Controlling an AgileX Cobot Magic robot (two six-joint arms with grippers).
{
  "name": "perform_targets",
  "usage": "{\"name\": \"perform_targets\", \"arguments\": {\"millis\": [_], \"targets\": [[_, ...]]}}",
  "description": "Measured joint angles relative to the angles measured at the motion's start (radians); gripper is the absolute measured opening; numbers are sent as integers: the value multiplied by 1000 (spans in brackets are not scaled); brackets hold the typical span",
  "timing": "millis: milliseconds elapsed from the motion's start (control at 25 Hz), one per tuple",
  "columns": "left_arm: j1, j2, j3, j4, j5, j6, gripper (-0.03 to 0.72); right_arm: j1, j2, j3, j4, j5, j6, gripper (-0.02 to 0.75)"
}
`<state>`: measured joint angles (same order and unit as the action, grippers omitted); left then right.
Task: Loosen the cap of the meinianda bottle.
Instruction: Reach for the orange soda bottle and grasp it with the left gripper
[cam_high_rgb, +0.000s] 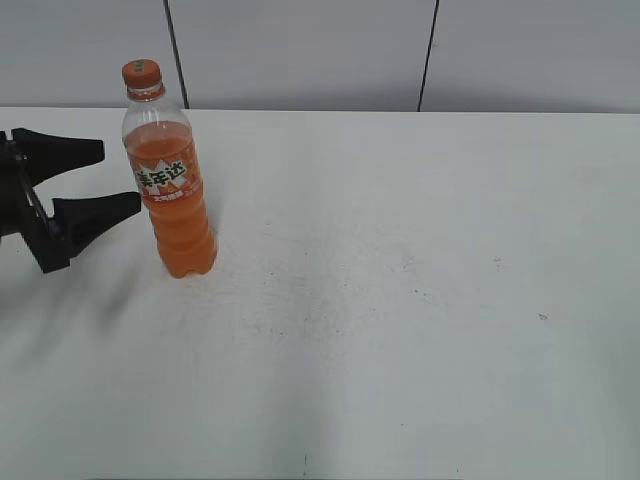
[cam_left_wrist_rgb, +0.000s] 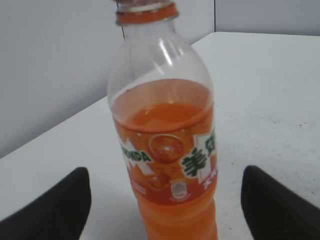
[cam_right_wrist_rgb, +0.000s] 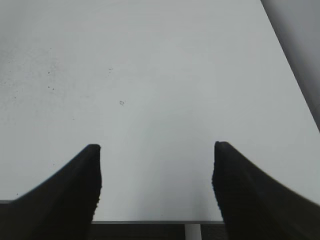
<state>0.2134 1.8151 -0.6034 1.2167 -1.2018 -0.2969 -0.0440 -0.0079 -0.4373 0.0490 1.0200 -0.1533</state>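
Note:
The meinianda bottle (cam_high_rgb: 172, 185) stands upright at the left of the white table, with orange drink, an orange label and the orange cap (cam_high_rgb: 141, 72) on top. My left gripper (cam_high_rgb: 115, 178) is open, just left of the bottle at label height, not touching it. In the left wrist view the bottle (cam_left_wrist_rgb: 167, 150) fills the middle between the two open fingers (cam_left_wrist_rgb: 165, 192); its orange neck ring shows at the top edge and the cap is cut off. My right gripper (cam_right_wrist_rgb: 156, 167) is open and empty over bare table; it is out of the exterior view.
The white table (cam_high_rgb: 420, 280) stretches to the right of the bottle. A grey panelled wall (cam_high_rgb: 300, 50) stands behind it. The right wrist view shows the table's near edge (cam_right_wrist_rgb: 150, 220) below the fingers and its right edge (cam_right_wrist_rgb: 295, 90).

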Motion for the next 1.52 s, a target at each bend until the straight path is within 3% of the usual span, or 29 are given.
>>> {"name": "perform_targets", "arguments": {"millis": [280, 600, 1040, 1160, 1360, 1520], "targets": [[-2, 166, -231, 185, -3, -229, 595, 0, 0, 0, 0, 0, 0, 524], [-48, 287, -362, 322, -4, -314, 593, 0, 0, 0, 0, 0, 0, 524], [-152, 415, -521, 339, -4, -340, 580, 0, 0, 0, 0, 0, 0, 524], [-153, 421, -529, 339, -3, -341, 539, 0, 0, 0, 0, 0, 0, 524], [-153, 421, -529, 347, -3, -343, 403, 0, 0, 0, 0, 0, 0, 524], [-153, 421, -530, 348, -3, -343, 403, 0, 0, 0, 0, 0, 0, 524]]}}
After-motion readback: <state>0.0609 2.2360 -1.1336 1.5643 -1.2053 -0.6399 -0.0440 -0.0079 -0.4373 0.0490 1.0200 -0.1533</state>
